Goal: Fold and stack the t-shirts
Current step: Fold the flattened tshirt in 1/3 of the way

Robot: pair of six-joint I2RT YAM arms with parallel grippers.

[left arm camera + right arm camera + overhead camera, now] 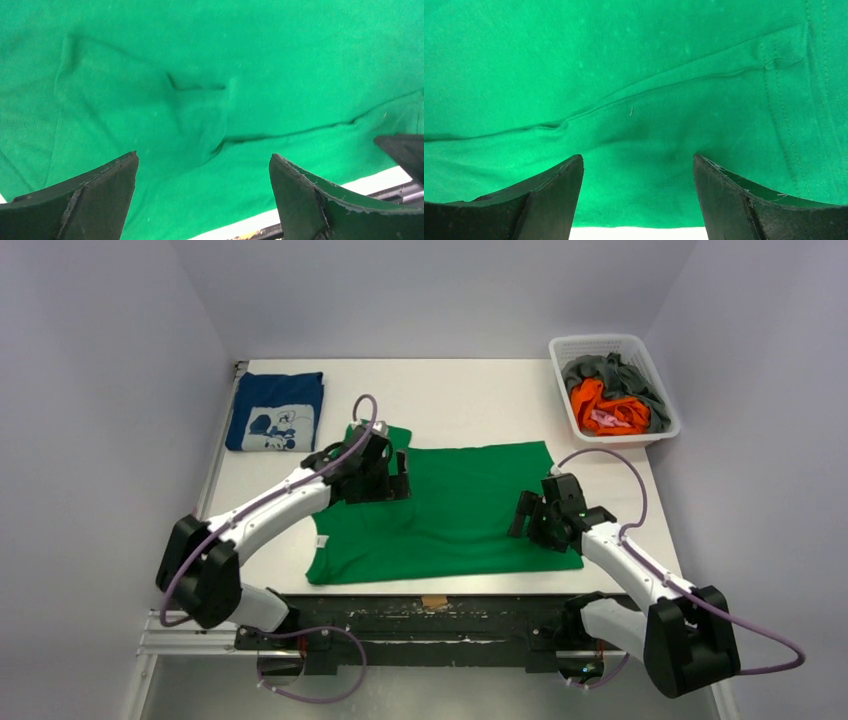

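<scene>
The white table [470,400] stands in a pale, bare-walled booth, and my two arms are mounted at its near edge.

Far left: the navy t-shirt [275,412] lies folded into a flat rectangle with its white cartoon print facing up. It is well apart from the other cloth.

Left of centre: my left pincer [402,478] reaches in over the far left part of the green t-shirt [460,510], beside the sleeve that juts toward the far side. In the wrist view my left pincer [202,159] is spread wide, with nothing between its fingers [100,197]. The green t-shirt [260,60] fills the view below, with shallow creases and one sewn fold line. The tips do not touch the cloth.

Centre: the green shirt is spread flat, and its near hem lies just inside the table's near edge.

Right of centre: my right pincer [523,517] sits over the shirt's right side. In the wrist view my right pincer [638,160] is also parted wide and grips nothing. The green t-shirt [624,75] lies beneath it, with a stitched hem running along the right side. A strip of the table [634,234] shows at the bottom.

Far right: a white slotted basket [598,340] holds crumpled orange cloth [600,408] and grey cloth [612,370], bunched together.
</scene>
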